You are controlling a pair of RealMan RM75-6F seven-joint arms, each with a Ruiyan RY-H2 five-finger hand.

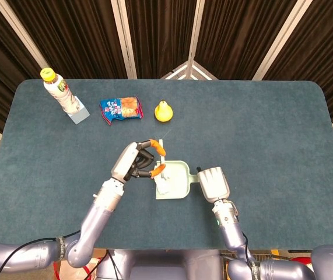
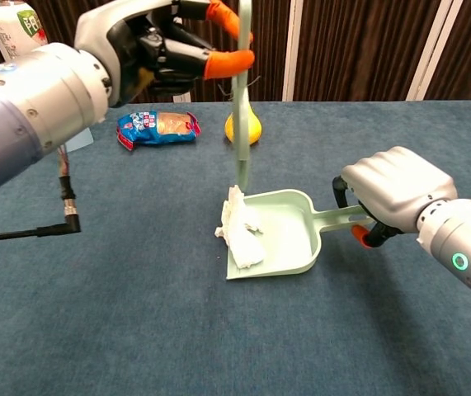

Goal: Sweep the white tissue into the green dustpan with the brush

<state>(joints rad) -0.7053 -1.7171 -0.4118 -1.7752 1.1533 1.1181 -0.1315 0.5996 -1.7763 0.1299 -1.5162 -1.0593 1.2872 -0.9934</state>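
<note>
The pale green dustpan (image 2: 289, 238) lies flat on the table, its bare floor also showing from above (image 1: 181, 175). The crumpled white tissue (image 2: 239, 228) sits at its open left mouth, partly over the lip (image 1: 165, 186). My left hand (image 2: 148, 45) is raised above the pan's left side and grips the brush (image 2: 241, 140), which hangs upright with its bristles just above the tissue. In the head view this left hand (image 1: 137, 163) is just left of the pan. My right hand (image 2: 396, 194) grips the dustpan's handle (image 2: 338, 216) at the pan's right (image 1: 213, 182).
At the back left stand a drink bottle (image 1: 58, 92) on a light blue box (image 1: 79, 112), a blue snack bag (image 1: 119, 108) and a yellow pear (image 1: 164, 111). A black cable (image 2: 21, 235) hangs from my left arm near the table.
</note>
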